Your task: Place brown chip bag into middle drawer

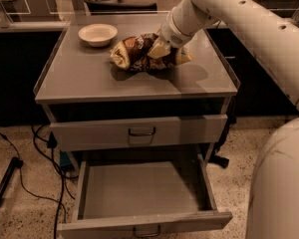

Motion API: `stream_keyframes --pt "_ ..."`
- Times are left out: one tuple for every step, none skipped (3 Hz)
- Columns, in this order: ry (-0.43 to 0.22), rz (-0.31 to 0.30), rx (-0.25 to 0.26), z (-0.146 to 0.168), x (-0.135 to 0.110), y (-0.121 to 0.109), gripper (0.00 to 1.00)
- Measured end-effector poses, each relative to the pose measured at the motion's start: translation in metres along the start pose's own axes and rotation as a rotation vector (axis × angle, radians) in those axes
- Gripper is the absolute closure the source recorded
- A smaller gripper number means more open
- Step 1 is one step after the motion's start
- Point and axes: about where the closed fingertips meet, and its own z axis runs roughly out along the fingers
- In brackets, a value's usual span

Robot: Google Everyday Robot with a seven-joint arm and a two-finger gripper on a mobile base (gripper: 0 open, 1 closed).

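The brown chip bag point(134, 54), crinkled dark brown with tan ends, is at the middle back of the grey cabinet top point(89, 78). My gripper point(158, 50) comes down from the upper right and is shut on the bag's right half. The bag looks raised a little, with a shadow under it. The middle drawer point(142, 190) is pulled open below and holds nothing I can see. The like grey drawer front point(139, 132) above it is shut.
A cream round bowl point(97, 34) stands on the cabinet top, left of the bag. My arm's large white links point(284, 183) fill the right side. Cables point(40, 148) lie on the floor at the left. A dark counter runs behind the cabinet.
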Motion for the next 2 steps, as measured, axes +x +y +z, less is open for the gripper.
stream_keyframes --pt "-0.055 -0.019 -0.013 -0.045 -0.008 0.013 1.00" --pt "-0.081 -0.021 -0.021 -0.085 -0.010 0.027 1.00"
